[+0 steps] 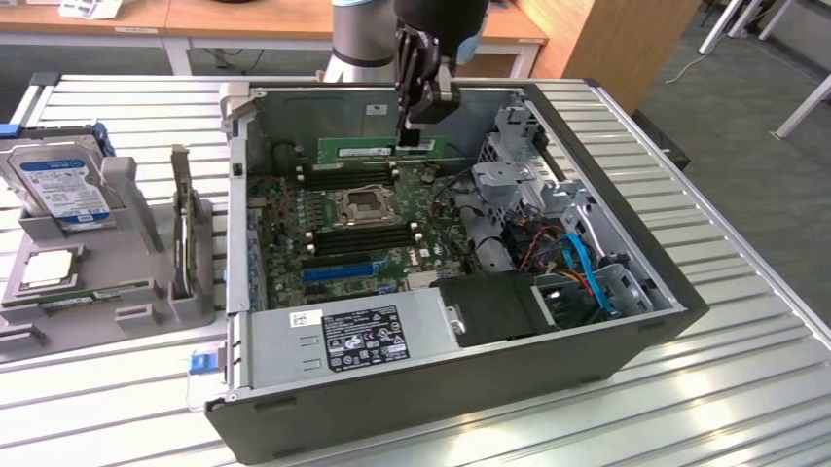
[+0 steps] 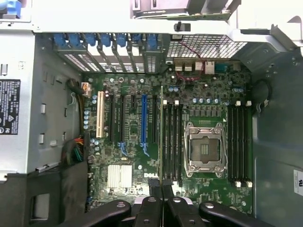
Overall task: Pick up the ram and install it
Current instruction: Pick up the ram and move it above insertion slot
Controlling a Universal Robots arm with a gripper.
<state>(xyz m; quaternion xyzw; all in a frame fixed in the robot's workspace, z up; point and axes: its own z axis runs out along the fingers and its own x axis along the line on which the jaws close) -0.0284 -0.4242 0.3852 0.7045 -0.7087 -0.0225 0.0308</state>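
The pincer [image 1: 417,139] is clenched on the long thin green ram stick [image 1: 374,151], held edge-down over the dark memory slots [image 2: 173,142] of the open grey computer case [image 1: 624,321], where slight tilt could jam it on a slot's rim.

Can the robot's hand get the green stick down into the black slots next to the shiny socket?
Probably yes. The hand grips the ram above the open case, and nothing sits between it and the memory slots beside the socket.
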